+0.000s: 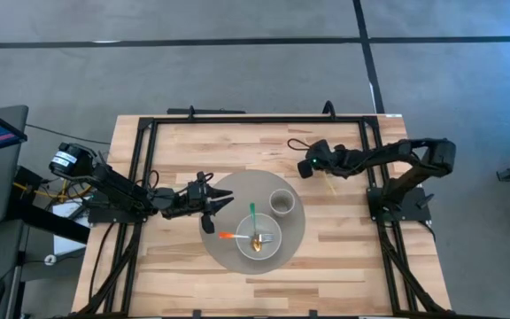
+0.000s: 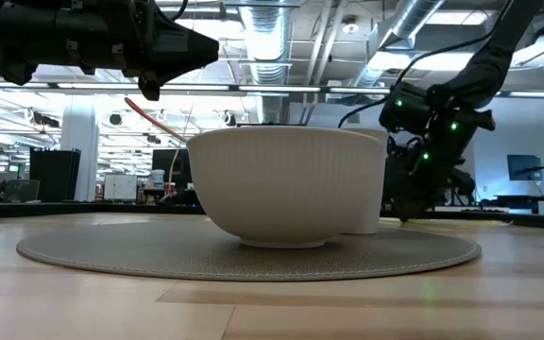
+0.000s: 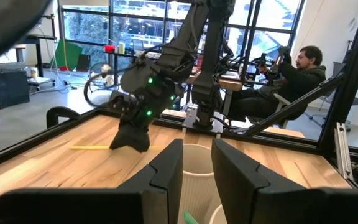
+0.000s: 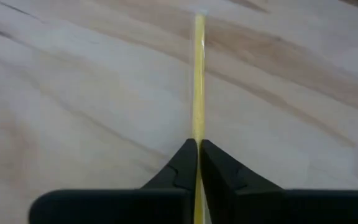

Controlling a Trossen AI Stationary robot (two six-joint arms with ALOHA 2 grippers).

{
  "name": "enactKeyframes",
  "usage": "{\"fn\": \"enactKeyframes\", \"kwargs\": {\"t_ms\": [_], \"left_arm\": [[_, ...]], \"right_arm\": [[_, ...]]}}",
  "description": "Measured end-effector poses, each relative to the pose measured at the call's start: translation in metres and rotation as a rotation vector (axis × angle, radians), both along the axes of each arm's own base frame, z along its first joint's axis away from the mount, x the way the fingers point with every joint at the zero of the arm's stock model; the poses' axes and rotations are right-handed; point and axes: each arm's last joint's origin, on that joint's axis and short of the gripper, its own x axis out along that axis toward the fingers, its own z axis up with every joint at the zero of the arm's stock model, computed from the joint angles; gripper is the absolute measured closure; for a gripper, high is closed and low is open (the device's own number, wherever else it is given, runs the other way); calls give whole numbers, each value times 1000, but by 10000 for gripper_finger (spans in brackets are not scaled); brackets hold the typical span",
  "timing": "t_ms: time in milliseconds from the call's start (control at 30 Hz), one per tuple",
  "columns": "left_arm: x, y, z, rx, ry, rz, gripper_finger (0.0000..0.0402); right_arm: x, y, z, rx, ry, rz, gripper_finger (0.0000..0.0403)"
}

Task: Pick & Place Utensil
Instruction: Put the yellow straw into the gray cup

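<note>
A thin yellow stick (image 1: pixel 328 184) (image 4: pixel 199 74) (image 3: pixel 91 147) lies flat on the bare wood, right of the grey round mat (image 1: pixel 228 190). My right gripper (image 1: pixel 317 170) (image 4: pixel 198 142) is down partway along the stick, shut on it. A white bowl (image 1: pixel 258 254) (image 2: pixel 291 179) on the mat holds an orange-handled fork and a green-handled spoon. A white cup (image 1: pixel 282 203) (image 3: pixel 194 168) stands beside it. My left gripper (image 1: pixel 227 202) (image 3: pixel 196 149) hovers open over the mat's left part, pointing at the cup. My right gripper pinches the yellow stick partway along its length, between the two fingertips. The fingers come slanting down from above and lie along the stick, which runs straight out ahead of them. The stick rests on the table along its whole length.
A black frame (image 1: pixel 140 168) runs around the table's edges. Both arm bases stand at the left and right sides. Bare wood lies near and far of the mat. A seated person (image 3: pixel 291 81) shows in the room beyond the table.
</note>
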Motion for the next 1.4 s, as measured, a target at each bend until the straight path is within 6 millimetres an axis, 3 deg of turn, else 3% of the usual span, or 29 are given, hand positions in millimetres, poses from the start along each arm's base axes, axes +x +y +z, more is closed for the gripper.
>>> {"fn": "enactKeyframes", "kwargs": {"t_ms": [167, 367, 600, 767, 1000, 1400], "left_arm": [[0, 0, 0, 0, 0, 0, 315], [0, 0, -1, 3, 7, 0, 315], [0, 0, -1, 4, 12, 0, 315], [0, 0, -1, 4, 12, 0, 315], [0, 0, -1, 4, 12, 0, 315], [0, 0, -1, 5, 12, 0, 315]], "right_arm": [[1, 3, 26, 18, -143, 64, 396], [-2, 25, 75, -78, -362, 181, 398], [3, 71, 135, -327, -678, 512, 400], [12, 110, 159, -575, -806, 770, 402], [31, 143, 155, -753, -892, 939, 399], [71, 143, 100, -783, -934, 901, 401]]}}
